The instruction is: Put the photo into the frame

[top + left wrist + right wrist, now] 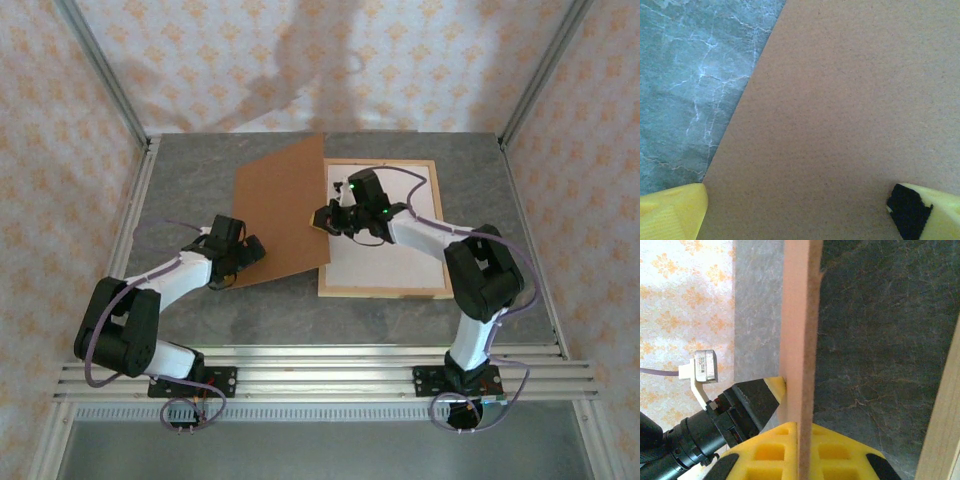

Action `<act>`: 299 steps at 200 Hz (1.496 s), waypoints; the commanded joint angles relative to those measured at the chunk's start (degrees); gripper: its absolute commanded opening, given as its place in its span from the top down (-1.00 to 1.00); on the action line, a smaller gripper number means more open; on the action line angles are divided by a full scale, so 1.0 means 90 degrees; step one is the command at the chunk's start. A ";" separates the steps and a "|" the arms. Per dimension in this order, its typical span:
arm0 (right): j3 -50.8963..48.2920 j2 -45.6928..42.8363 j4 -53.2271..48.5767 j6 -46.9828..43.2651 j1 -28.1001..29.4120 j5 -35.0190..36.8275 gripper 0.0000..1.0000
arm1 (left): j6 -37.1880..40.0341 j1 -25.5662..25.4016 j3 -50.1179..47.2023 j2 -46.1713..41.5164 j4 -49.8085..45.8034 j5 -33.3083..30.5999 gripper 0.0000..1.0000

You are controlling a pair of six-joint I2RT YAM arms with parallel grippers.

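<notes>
The right pincer [327, 217] clamps the tilted board [280, 205] by its right edge above the frame [390, 293], while the left pincer [250, 250] stands wide over its near-left corner.

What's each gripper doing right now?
Left gripper: open, over the board.
Right gripper: shut on the board's edge.

My claw [800, 215] stands wide open, one yellow fingertip [671, 212] in each lower corner. Between and beyond them spreads the plain brown board [850, 110]. Past its slanted left edge lies grey marbled tabletop [690, 75].
</notes>
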 commanded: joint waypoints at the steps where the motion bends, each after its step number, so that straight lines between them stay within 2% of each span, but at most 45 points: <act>1: 0.0292 -0.0583 -0.0257 -0.0505 0.0140 -0.0277 1.00 | 0.0094 -0.0087 0.0183 -0.0065 -0.0304 0.0296 -0.95; 50: 0.0367 -0.1934 -0.1726 -0.1033 -0.0771 0.0556 1.00 | 0.0217 -0.0284 0.0671 -0.0674 -0.0738 0.0222 -0.96; 70: 0.0253 -0.2615 -0.2090 -0.1133 -0.1258 0.0833 1.00 | 0.0265 -0.0540 0.0904 -0.0752 -0.0828 0.0116 -0.95; 86: 0.0189 -0.3170 -0.2466 -0.1275 -0.1578 0.1370 1.00 | 0.0353 -0.0848 0.1134 -0.0670 -0.0875 -0.0044 -0.95; 113: 0.0069 -0.3968 -0.3003 -0.1419 -0.1971 0.2460 1.00 | 0.0518 -0.1485 0.1693 -0.0123 -0.0969 -0.0237 -0.94; 138: -0.0225 -0.4757 -0.3049 -0.1481 -0.2135 0.3532 1.00 | 0.0637 -0.2134 0.2343 0.0697 -0.1067 -0.0413 -0.91; 159: -0.0453 -0.5211 -0.2939 -0.1527 -0.2230 0.3990 1.00 | 0.0654 -0.2555 0.2950 0.1468 -0.1204 -0.0527 -0.79; 209: -0.0584 -0.5511 -0.2958 -0.1660 -0.2253 0.4197 1.00 | 0.0583 -0.2724 0.4095 0.2953 -0.1560 -0.0637 -0.43; 272: -0.0682 -0.5576 -0.2862 -0.1683 -0.2253 0.4104 1.00 | 0.0540 -0.2724 0.4243 0.3446 -0.1608 -0.0716 0.06; 299: -0.0712 -0.5520 -0.2830 -0.1696 -0.2253 0.3981 1.00 | 0.0469 -0.2673 0.4083 0.3469 -0.1544 -0.0762 0.15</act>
